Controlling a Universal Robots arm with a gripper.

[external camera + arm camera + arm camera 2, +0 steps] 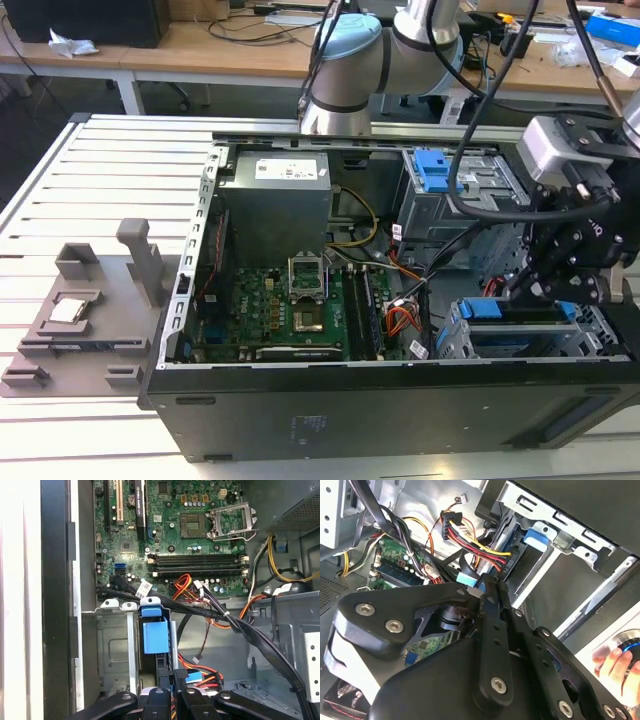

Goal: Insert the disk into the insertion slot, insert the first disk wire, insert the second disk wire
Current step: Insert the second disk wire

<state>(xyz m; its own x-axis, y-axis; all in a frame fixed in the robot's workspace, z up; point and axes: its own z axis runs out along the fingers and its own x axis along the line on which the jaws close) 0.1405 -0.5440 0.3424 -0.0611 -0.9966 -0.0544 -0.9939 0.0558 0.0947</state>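
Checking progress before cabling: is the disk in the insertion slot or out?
In. The exterior view shows the disk, its blue frame visible, lying inside the insertion slot.

One gripper point(540, 285) — one disk point(520, 310)

Perforated sheet-metal insertion slot point(520, 340), matt black plastic hand point(490, 597)

Black gripper point(487, 592) sat close to a bundle of red, yellow and black wires point(470, 540) beside a blue-framed disk point(517, 542) in its metal cage point(555, 525); fingertips of a hand point(615, 665) showed nearby.
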